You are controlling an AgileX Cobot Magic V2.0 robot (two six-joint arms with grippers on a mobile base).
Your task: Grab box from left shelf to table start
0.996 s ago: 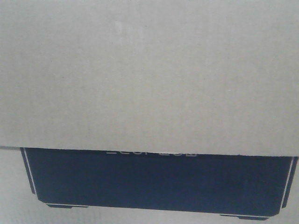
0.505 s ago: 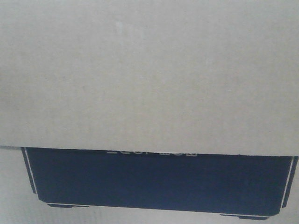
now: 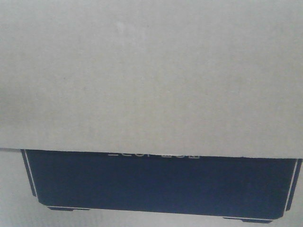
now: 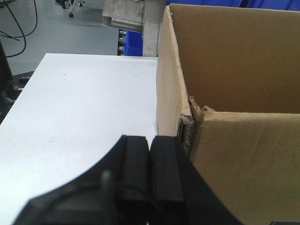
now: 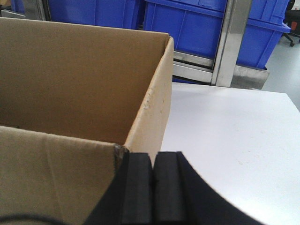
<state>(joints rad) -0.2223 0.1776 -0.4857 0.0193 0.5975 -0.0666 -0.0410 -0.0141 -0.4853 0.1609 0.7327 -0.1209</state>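
The tan cardboard box fills the front view, its dark blue printed panel low in the frame. In the wrist views the box stands open-topped on the white table. My left gripper is shut with nothing between its pads, right against the box's left outer wall near the front corner. My right gripper is shut the same way, against the box's right outer wall. The box's inside looks empty as far as it shows.
The left shelf stands behind the table: metal posts and blue bins in the right wrist view, a metal frame and a blue bin in the left. White table top lies on both sides of the box. Grey floor lies beyond.
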